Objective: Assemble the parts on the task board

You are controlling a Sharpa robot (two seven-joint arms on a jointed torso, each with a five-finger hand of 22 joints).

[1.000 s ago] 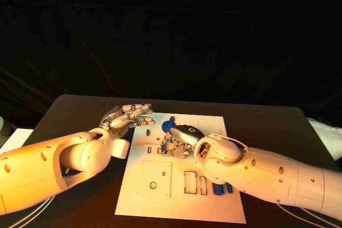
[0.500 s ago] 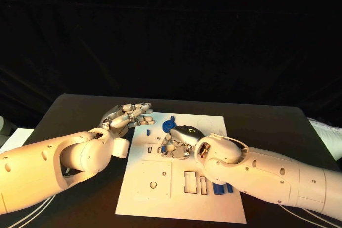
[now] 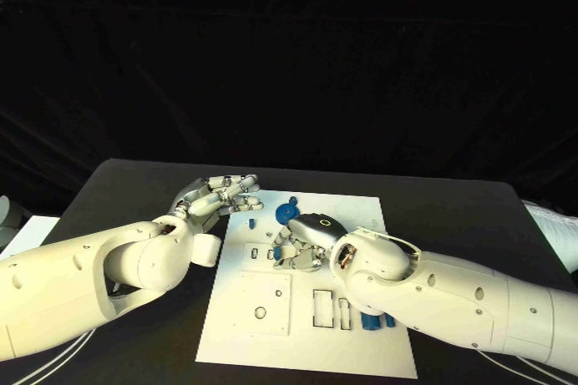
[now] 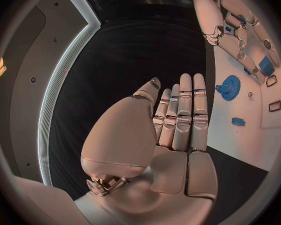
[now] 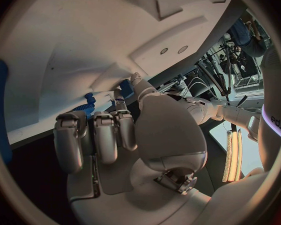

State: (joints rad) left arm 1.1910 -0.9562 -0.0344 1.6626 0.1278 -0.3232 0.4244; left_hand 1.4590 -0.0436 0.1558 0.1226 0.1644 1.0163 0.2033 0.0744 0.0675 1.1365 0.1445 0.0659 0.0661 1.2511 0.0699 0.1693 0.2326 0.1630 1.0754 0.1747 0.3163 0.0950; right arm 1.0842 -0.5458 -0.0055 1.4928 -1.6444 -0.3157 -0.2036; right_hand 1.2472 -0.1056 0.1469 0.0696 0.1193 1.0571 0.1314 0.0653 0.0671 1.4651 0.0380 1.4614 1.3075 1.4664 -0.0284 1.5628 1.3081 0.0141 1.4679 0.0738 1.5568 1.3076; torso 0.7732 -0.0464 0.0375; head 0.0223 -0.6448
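Note:
The white task board [image 3: 259, 326] lies in the middle of the black table. My right hand [image 3: 310, 239] is over the board's far half, fingers curled down. A small blue part [image 3: 280, 251] is at its fingertips; the same part [image 5: 125, 88] sits at the fingertips in the right wrist view. A blue gear [image 3: 286, 211] lies just beyond that hand, also seen as the gear [image 4: 228, 87]. A tiny blue piece [image 3: 250, 223] lies by the board's left edge. My left hand [image 3: 224, 194] hovers open off the board's far left corner, fingers straight [image 4: 181, 117].
Two blue parts [image 3: 375, 320] lie near the board's front right, beside empty rectangular slots [image 3: 321, 308]. A raised square plate [image 3: 258, 301] with holes takes up the board's front left. Bare black table [image 3: 133, 184] surrounds the board.
My right hand has edged slightly toward me with the blue part under its fingertips. The left hand has stayed nearly still.

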